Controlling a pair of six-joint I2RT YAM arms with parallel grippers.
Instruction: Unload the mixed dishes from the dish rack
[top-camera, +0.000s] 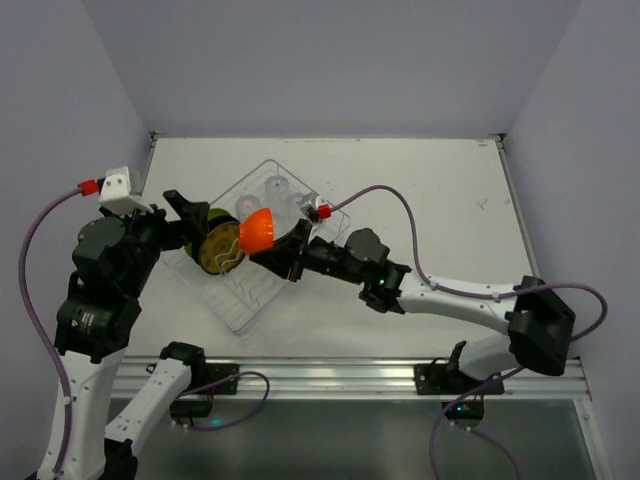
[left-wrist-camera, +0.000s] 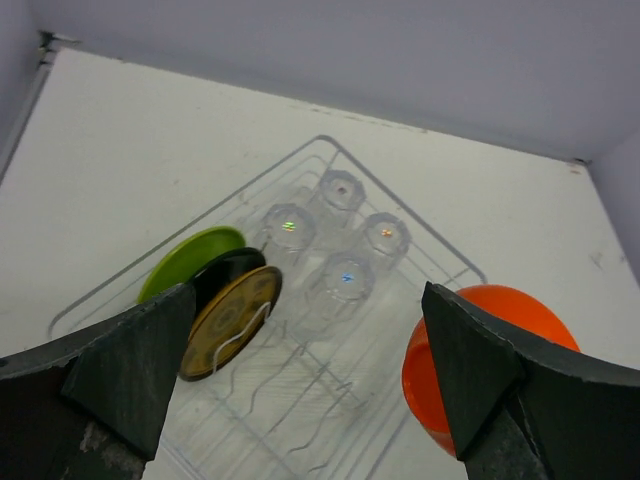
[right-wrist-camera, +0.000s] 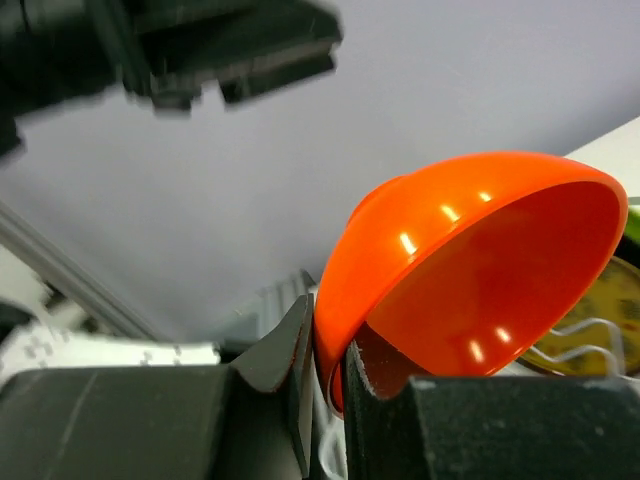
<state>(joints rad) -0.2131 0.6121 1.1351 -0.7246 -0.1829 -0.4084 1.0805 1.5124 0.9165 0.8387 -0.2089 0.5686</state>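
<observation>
My right gripper (top-camera: 278, 246) is shut on the rim of the glossy orange-red bowl (top-camera: 260, 230) and holds it tilted above the dish rack (top-camera: 245, 300). The right wrist view shows the fingers (right-wrist-camera: 300, 345) pinching the bowl (right-wrist-camera: 470, 270). My left gripper (top-camera: 195, 225) is open and empty above the rack's left side. In the left wrist view its jaws stand wide apart over the rack (left-wrist-camera: 300, 420). The lime-green plate (left-wrist-camera: 185, 260) stands on edge there. Several clear tumblers (left-wrist-camera: 345, 280) stand in the rack's far half. The bowl (left-wrist-camera: 500, 340) shows behind the right finger.
A black plate (left-wrist-camera: 225, 270) and a golden-brown plate (left-wrist-camera: 232, 320) stand on edge beside the green plate in the rack. The white tabletop (top-camera: 450, 200) spreads right of the rack. Grey walls enclose the table on three sides.
</observation>
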